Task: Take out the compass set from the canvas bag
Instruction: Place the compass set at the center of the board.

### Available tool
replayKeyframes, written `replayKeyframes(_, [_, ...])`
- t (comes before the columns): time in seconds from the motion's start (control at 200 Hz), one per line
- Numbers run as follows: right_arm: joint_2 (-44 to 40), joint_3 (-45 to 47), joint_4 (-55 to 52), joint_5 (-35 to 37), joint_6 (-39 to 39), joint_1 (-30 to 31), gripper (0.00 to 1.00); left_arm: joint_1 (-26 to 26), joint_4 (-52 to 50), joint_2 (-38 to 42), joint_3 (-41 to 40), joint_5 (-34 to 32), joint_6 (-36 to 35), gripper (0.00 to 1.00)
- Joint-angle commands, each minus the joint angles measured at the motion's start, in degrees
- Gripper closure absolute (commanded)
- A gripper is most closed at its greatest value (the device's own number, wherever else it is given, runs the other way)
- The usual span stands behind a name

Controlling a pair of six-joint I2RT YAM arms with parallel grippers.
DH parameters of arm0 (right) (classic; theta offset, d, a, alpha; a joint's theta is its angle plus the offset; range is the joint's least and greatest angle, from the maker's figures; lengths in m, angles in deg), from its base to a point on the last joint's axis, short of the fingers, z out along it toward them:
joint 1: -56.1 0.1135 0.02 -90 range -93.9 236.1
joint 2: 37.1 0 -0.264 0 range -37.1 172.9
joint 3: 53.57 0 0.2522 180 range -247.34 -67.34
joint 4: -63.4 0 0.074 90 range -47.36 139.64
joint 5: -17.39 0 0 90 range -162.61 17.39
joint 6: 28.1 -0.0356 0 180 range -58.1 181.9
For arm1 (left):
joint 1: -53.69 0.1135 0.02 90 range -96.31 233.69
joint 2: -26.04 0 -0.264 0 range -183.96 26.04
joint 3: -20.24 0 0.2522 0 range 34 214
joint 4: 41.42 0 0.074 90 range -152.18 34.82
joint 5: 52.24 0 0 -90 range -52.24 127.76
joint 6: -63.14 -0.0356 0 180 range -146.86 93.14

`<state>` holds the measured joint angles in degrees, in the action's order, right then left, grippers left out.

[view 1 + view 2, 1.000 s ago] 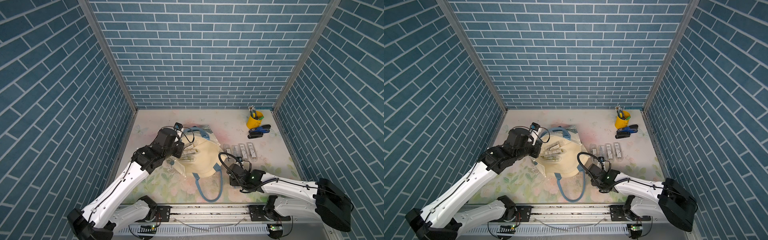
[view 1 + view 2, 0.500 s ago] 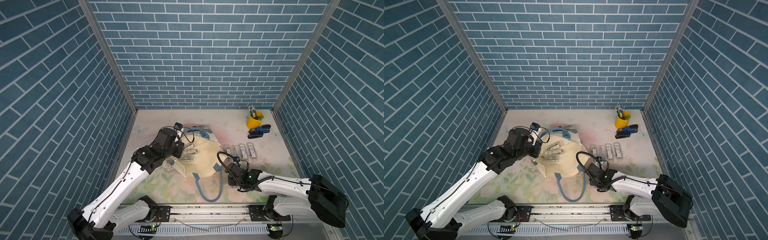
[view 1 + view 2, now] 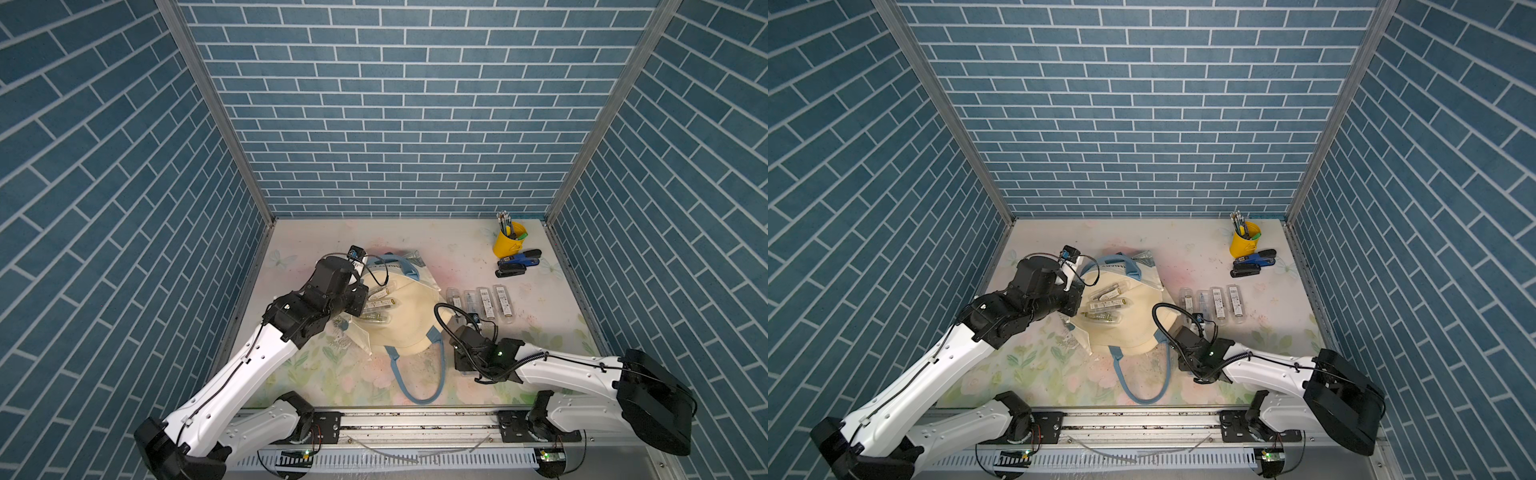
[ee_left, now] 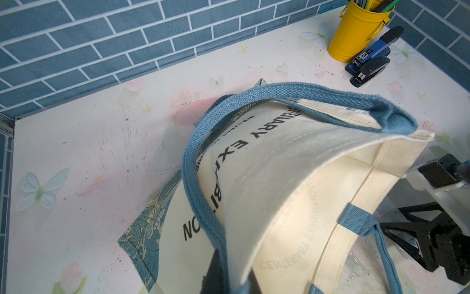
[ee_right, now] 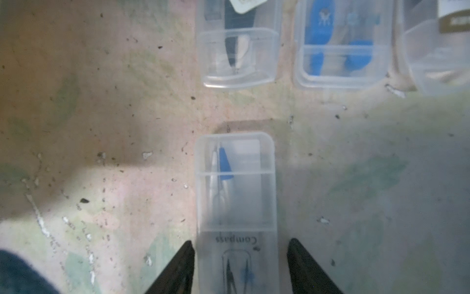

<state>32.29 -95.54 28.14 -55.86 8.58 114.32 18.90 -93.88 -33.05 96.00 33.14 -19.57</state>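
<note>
Right wrist view is showing the compass set (image 5: 235,203) lying on the surface (image 5: 101,127), lower middle of frame, with the right fingers (image 5: 178,269) standing apart either side, gripping nothing. Light, stiff, slick plastic, I'd judge: pinch its long sides. Only top views are showing more cases (image 3: 376,305) inside the canvas bag (image 3: 409,328), left fingers (image 4: 215,272) clamping its rim.

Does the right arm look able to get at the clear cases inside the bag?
Probably yes: the left gripper holds the canvas bag open, the cases inside lie uncovered, and the right gripper, open over another case, is close by.
</note>
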Motion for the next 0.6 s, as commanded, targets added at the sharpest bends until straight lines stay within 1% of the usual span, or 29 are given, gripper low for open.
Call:
replayKeyframes(0.0, [-3.53, -2.39, -6.29, 2.59, 0.70, -0.10, 0.34, 0.01, 3.09, 0.98, 0.01, 0.68, 0.09, 1.00])
replayKeyframes(0.095, [-6.56, -5.42, -11.37, 4.21, 3.65, -0.21, 0.34, 0.07, 2.85, 0.83, 0.14, 0.69, 0.12, 1.00])
replayKeyframes(0.17, [-9.66, -8.57, -14.69, 5.03, 8.14, -0.11, 0.34, 0.05, 2.41, 0.82, 0.36, 0.47, 0.08, 1.00])
replayKeyframes(0.27, [-13.56, -11.59, -13.62, 2.16, 15.60, 0.54, 0.35, 0.02, 1.88, 0.79, 0.72, 0.26, 0.04, 1.00])
replayKeyframes(0.315, [-14.41, -12.87, -12.29, 1.92, 18.37, 1.65, 0.36, 0.02, 1.62, 0.67, 1.05, 0.31, 0.04, 1.00])
replayKeyframes(0.375, [-14.01, -15.36, -11.05, 3.87, 22.34, 4.56, 0.37, 0.05, 1.29, 0.64, 1.49, 0.22, 0.02, 1.00])
replayKeyframes(0.44, [-12.24, -18.28, -9.61, 5.94, 28.42, 8.47, 0.39, 0.01, 0.91, 0.49, 2.02, 0.16, 0.01, 1.00])
replayKeyframes(0.515, [-9.82, -20.72, -7.56, 5.09, 35.32, 10.83, 0.40, 0.04, 0.39, 0.24, 2.64, 0.08, 0.04, 1.00])
replayKeyframes(0.595, [-8.55, -20.92, -2.76, 3.06, 42.72, 12.43, 0.41, 0.05, -0.07, -0.09, 3.45, 0.21, 0.06, 1.00])
